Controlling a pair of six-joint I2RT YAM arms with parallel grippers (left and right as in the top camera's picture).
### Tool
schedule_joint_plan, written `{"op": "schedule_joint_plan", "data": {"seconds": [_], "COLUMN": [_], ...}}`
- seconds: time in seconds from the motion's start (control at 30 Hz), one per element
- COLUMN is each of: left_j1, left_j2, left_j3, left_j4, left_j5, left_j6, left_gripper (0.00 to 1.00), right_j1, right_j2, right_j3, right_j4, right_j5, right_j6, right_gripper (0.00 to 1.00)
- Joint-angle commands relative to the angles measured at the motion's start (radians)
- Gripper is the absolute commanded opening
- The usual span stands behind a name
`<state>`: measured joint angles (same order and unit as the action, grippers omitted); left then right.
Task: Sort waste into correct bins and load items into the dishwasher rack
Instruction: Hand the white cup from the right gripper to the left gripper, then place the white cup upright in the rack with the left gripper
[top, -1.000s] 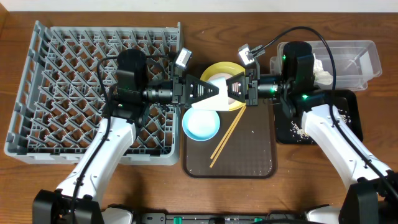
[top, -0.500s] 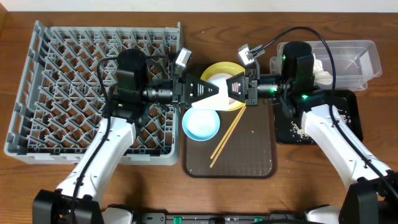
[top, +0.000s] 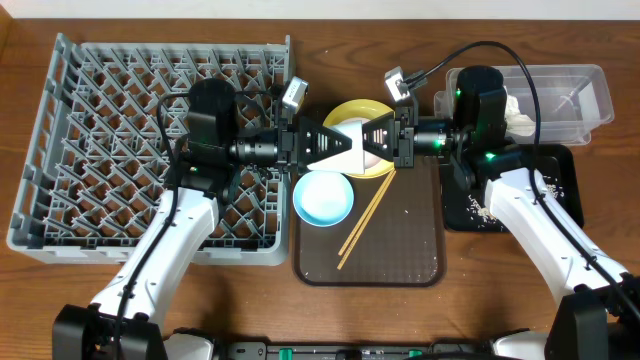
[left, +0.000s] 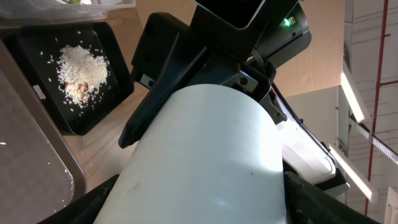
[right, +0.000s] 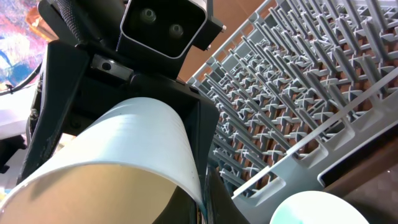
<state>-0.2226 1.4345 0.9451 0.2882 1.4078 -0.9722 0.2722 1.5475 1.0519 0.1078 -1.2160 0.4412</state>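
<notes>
Currently both arms meet above the yellow plate (top: 367, 108), nose to nose, with the white cup (left: 199, 162) hanging between them, clear of the table.

Right gripper (top: 368, 150): clenched tight on the cup's wall at the rim; the wrist view shows the edge running straight into the pinch.

Left gripper (top: 346, 149): jaws spread wide, one on each side of the cup's body. Can't tell whether they press on it or only flank it.

Reads as a hand-over. The right arm works by the bins and the rack (top: 100, 120) sits on the left arm's side, so passing the cup across would save a long reach. Holding it by the rim leaves the body free for the other jaws.

On the brown tray (top: 400, 255): light-blue bowl (top: 322, 198) just below the grippers, chopsticks (top: 362, 222) lying slantwise beside it. No dishes visible in the rack.

Far right: clear tub (top: 575, 95) with white scraps (top: 520, 115) in its near end; black tray (top: 562, 160) just in front of it, rice crumbs (left: 79, 65) heaped inside.

Surface is a brown wooden table (top: 500, 310), bare around the trays. Ceiling with strip lights and red pipes behind the right arm in the left wrist view.
</notes>
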Motion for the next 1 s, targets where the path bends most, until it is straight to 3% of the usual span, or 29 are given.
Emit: {"op": "schedule_joint_plan", "data": {"seconds": [0.0, 0.27, 0.43, 0.53, 0.63, 0.87, 0.97], "left_j1": [-0.027, -0.027, -0.027, -0.027, -0.024, 0.044, 0.093], "left_j2": [0.014, 0.014, 0.014, 0.014, 0.014, 0.014, 0.014], "left_j3": [0.005, 0.005, 0.005, 0.005, 0.005, 0.005, 0.005], "left_j4": [-0.013, -0.013, -0.013, -0.013, -0.013, -0.017, -0.035], "left_j5": [0.026, 0.04, 0.04, 0.039, 0.034, -0.063, -0.107], "left_j6": [-0.014, -0.013, 0.011, 0.062, 0.137, 0.244, 0.287], "left_gripper": [0.78, 0.75, 0.57, 0.51, 0.4, 0.25, 0.1], "right_j1": [-0.015, -0.016, -0.016, -0.016, -0.016, -0.018, -0.019], "right_j2": [-0.002, -0.002, -0.002, -0.002, -0.002, -0.002, -0.002], "right_j3": [0.018, 0.018, 0.018, 0.018, 0.018, 0.018, 0.018], "right_j4": [0.016, 0.011, 0.004, 0.004, -0.006, -0.198, -0.303], "right_j5": [0.051, 0.06, 0.06, 0.06, 0.06, 0.106, 0.186], "right_j6": [0.019, 0.019, 0.018, 0.018, 0.018, -0.093, -0.15], "right_gripper": [0.01, 0.01, 0.03, 0.23, 0.33, 0.36, 0.36]}}
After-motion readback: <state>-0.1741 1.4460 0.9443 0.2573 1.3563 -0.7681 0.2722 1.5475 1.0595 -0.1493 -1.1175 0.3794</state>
